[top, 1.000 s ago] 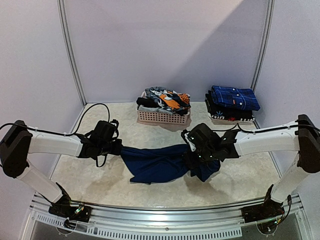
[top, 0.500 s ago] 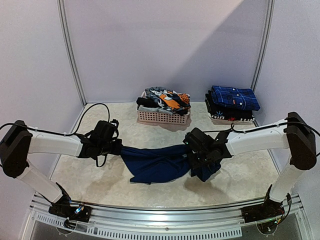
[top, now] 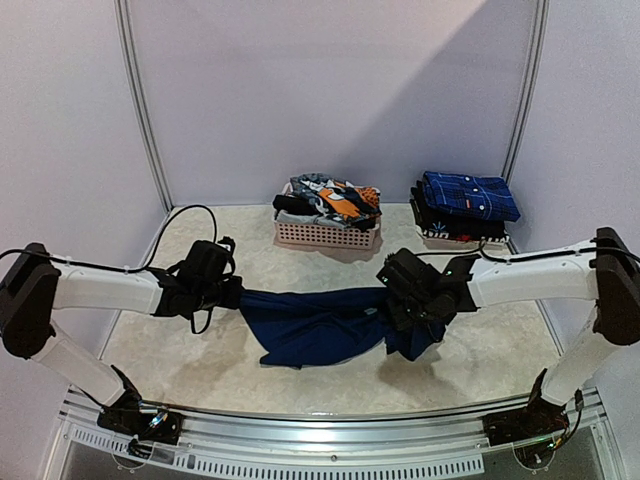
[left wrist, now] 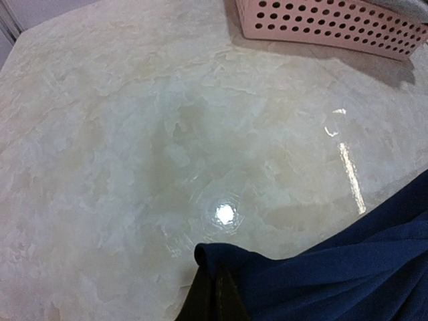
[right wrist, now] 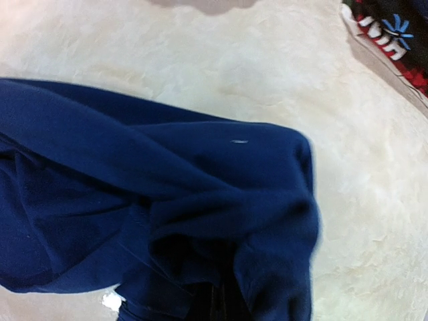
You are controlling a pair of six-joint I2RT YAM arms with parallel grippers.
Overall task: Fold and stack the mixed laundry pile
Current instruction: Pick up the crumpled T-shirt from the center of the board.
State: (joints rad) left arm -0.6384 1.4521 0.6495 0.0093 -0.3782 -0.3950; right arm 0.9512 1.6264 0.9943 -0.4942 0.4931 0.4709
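Note:
A navy T-shirt (top: 315, 325) hangs stretched between my two grippers over the middle of the table, its lower part drooping onto the surface. My left gripper (top: 238, 295) is shut on the shirt's left corner, and the left wrist view shows the cloth (left wrist: 348, 267) folded over the closed gripper (left wrist: 215, 284). My right gripper (top: 392, 312) is shut on the shirt's right end. In the right wrist view bunched navy cloth (right wrist: 167, 167) covers that gripper (right wrist: 224, 304). The rest of the mixed laundry pile (top: 332, 198), orange, black and white pieces, fills the pink basket (top: 325, 236).
A stack of folded garments (top: 465, 208), a blue checked one on top, sits at the back right, its edge visible in the right wrist view (right wrist: 394, 40). The pink basket's holed wall (left wrist: 334, 23) lies beyond the left gripper. Walls close the back and sides.
My right gripper has closed onto the shirt's right end and shifted slightly right and back. The cloth between the two grippers is now pulled straighter. The left arm has not moved.

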